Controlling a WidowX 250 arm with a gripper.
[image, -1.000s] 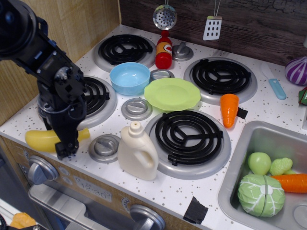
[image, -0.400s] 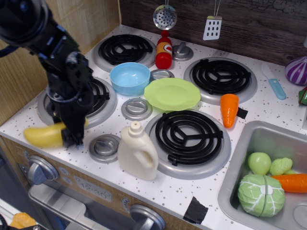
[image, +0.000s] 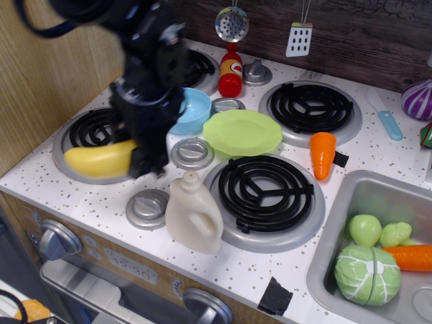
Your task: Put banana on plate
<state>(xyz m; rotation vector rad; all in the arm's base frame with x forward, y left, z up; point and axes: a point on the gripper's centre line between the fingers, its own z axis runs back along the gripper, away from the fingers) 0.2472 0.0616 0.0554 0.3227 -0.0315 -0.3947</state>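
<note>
1. Banana (image: 100, 160) hangs over the front-left burner (image: 91, 138), pinched at its right end by the end effector (image: 150, 162).
2. Judged step: carrying, with the lift done and placing not yet begun.
3. Plate (image: 243, 132) sits well apart to the right, bare, just beside the blue bowl (image: 185, 111).
4. Next move calls for travel rightward past the cream bottle (image: 193, 213), then lowering and release over the plate's middle.
</note>
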